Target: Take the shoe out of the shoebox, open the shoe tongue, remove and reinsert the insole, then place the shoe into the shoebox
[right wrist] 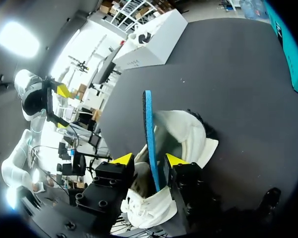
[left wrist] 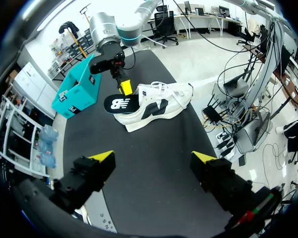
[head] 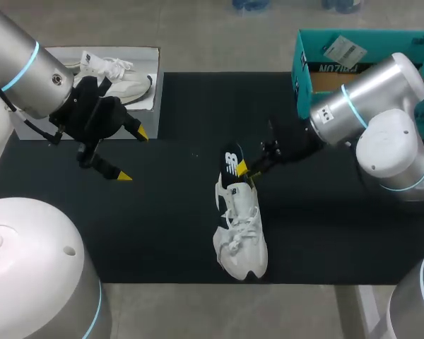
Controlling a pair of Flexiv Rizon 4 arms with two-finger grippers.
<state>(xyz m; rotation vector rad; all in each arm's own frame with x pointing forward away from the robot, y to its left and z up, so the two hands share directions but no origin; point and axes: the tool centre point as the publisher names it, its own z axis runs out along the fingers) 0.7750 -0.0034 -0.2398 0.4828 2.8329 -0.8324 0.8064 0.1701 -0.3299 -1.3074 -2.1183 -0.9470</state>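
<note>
A white shoe [head: 242, 236] lies on the black mat [head: 162, 212], toe toward the front edge. Its black insole [head: 231, 164] sticks up out of the heel opening. My right gripper [head: 245, 169] is at the insole's raised end. In the right wrist view the insole [right wrist: 149, 129] stands on edge between the fingers of the right gripper [right wrist: 148, 159], close to one finger with a gap to the other, so the jaws are open. My left gripper [head: 120, 152] hangs wide open and empty over the mat's left part, far from the shoe [left wrist: 159, 101].
The teal shoebox [head: 304, 63] stands open at the back right, behind my right arm. A white box [head: 152, 85] showing a white shoe sits at the back left, beside my left arm. The black mat covers most of the table.
</note>
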